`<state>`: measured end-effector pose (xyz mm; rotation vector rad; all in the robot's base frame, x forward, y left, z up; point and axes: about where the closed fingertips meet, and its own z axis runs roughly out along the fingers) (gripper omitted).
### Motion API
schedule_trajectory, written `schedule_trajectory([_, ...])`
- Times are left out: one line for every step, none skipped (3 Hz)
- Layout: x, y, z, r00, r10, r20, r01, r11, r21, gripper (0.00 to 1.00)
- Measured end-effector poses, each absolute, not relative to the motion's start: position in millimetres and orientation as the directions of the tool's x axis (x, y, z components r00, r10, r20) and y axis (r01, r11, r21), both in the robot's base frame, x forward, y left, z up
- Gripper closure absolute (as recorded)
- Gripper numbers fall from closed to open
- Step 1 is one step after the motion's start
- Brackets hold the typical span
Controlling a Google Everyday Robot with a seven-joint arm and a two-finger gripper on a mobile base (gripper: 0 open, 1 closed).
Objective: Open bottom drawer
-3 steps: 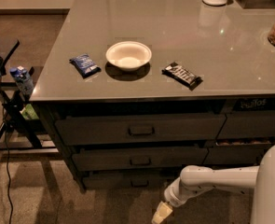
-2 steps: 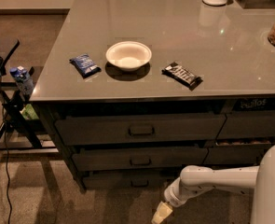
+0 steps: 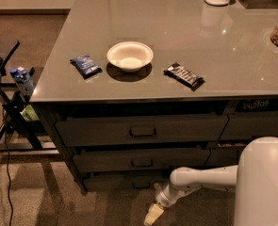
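Observation:
The bottom drawer (image 3: 119, 181) is the shallowest dark front at the foot of the left stack, under two taller fronts, and looks closed. Its small loop handle (image 3: 141, 185) sits at its centre. My white arm reaches in low from the right. My gripper (image 3: 151, 215) hangs just above the floor, in front of and slightly right of that handle, a short way below it.
The grey counter (image 3: 176, 36) carries a white bowl (image 3: 129, 56), a blue packet (image 3: 85, 65) and a dark snack bar (image 3: 183, 75). A second drawer stack (image 3: 256, 126) is at the right. A black stand (image 3: 9, 112) with a bottle is at the left.

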<state>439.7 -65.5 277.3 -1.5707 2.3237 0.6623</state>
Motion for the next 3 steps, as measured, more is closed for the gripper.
schedule_trajectory([440, -66, 277, -0.382, -0.805, -0.453, -0.923, 0.312, 0.224, 0.0])
schedule_trajectory([445, -57, 270, -0.371, -0.8, -0.471, -0.928, 0.302, 0.218, 0.0])
schedule_trajectory([463, -38, 255, -0.352, -0.799, -0.487, -0.936, 0.287, 0.205, 0.0])
